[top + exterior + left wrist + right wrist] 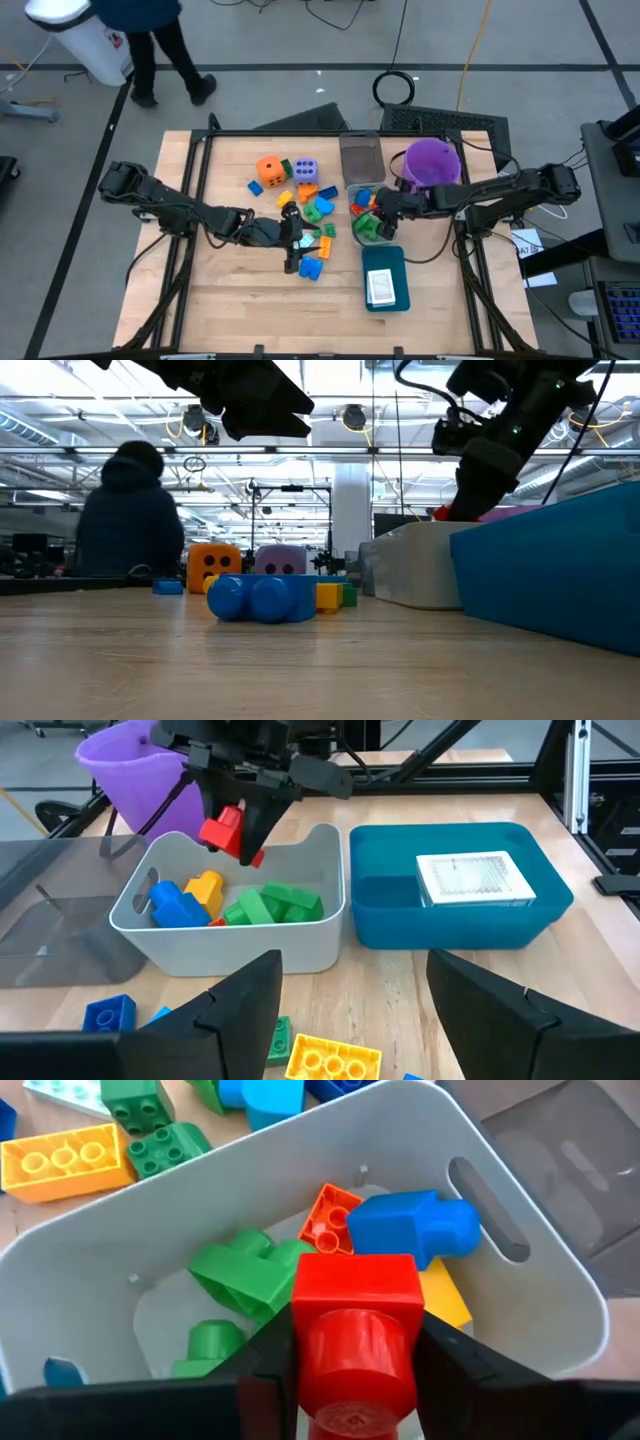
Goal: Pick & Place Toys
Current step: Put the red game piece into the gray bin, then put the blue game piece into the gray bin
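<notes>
My right gripper [355, 1380] is shut on a red block [355, 1330] above the grey bin [230, 935], which holds green, blue, yellow and orange blocks. My left gripper [350, 1010] hangs open above the loose toys in mid-table, with nothing between its fingers. A yellow block [325, 1058] and a blue block [108, 1015] lie on the table below it. The orange die [270, 170] and the lavender die [305, 170] rest on the table farther back. My right gripper pinches the red block by two opposite sides [300, 1320] between its two fingers [265, 1370]. The fingers slant down from the table's right side. The block [228, 830] hangs at the fingertips, lifted clear above the bin's inside.
A teal tray [385, 278] with white cards [470, 878] sits just near of the bin. The purple bucket [432, 162] and a clear container [361, 158] stand behind it. A person [150, 40] walks beyond the table's far left corner.
</notes>
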Controlling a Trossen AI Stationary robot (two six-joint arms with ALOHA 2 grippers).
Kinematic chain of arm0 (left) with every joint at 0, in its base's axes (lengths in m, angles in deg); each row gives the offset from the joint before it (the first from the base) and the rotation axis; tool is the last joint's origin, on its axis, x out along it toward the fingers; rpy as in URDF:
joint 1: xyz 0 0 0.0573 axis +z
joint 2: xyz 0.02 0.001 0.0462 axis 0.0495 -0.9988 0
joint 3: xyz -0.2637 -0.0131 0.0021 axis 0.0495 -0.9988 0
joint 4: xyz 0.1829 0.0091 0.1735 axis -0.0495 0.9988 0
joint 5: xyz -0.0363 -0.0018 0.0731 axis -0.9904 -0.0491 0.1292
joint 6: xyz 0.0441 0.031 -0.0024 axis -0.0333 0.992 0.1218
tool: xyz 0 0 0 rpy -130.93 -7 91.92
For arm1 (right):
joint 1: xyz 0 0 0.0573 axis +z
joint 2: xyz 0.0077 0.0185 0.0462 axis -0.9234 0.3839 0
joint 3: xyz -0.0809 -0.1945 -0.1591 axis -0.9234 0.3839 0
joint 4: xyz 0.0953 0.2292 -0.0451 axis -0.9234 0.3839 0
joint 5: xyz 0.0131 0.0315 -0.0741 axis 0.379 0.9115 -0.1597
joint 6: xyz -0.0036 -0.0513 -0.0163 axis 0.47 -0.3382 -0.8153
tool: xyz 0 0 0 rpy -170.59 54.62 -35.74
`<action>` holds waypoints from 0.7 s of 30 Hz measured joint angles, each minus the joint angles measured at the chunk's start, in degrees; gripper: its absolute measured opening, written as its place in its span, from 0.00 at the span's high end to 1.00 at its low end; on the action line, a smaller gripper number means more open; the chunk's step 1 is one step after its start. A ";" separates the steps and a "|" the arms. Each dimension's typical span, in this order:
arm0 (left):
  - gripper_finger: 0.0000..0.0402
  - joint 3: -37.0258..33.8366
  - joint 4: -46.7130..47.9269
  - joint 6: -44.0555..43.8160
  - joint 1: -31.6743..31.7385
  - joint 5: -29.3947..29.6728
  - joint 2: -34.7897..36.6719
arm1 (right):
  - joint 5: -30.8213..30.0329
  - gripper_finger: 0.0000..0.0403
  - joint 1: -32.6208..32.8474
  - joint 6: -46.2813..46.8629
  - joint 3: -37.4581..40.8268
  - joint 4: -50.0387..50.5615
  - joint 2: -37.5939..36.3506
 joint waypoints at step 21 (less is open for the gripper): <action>0.37 0.07 2.95 -2.26 -0.43 -11.78 -1.12 | -0.09 0.39 0.00 -4.17 2.23 -11.05 0.00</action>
